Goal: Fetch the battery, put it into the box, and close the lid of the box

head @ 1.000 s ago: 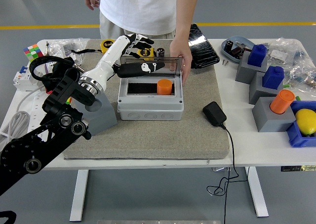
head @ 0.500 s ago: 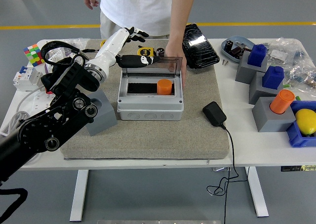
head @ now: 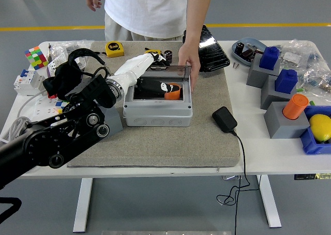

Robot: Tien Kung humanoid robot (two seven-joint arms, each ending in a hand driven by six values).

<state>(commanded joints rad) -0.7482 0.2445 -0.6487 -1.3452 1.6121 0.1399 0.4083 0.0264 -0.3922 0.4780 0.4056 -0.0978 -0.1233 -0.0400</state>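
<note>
One grey felt mat (head: pixel 170 142) carries the grey box (head: pixel 158 109), whose clear lid (head: pixel 173 71) stands tilted, steadied by a person's hand (head: pixel 189 59). The left hand (head: pixel 155 79) reaches under the lid; its grip cannot be told. The orange battery (head: pixel 174 91) sits inside the box.

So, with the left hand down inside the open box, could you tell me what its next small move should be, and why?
Probably lift the left hand up out of the grey box. The orange battery already lies inside, and the hand's black fingers sit beside it under the transparent lid, which stands raised with a person's hand at its right edge. The lid cannot come down until the hand clears.
</note>
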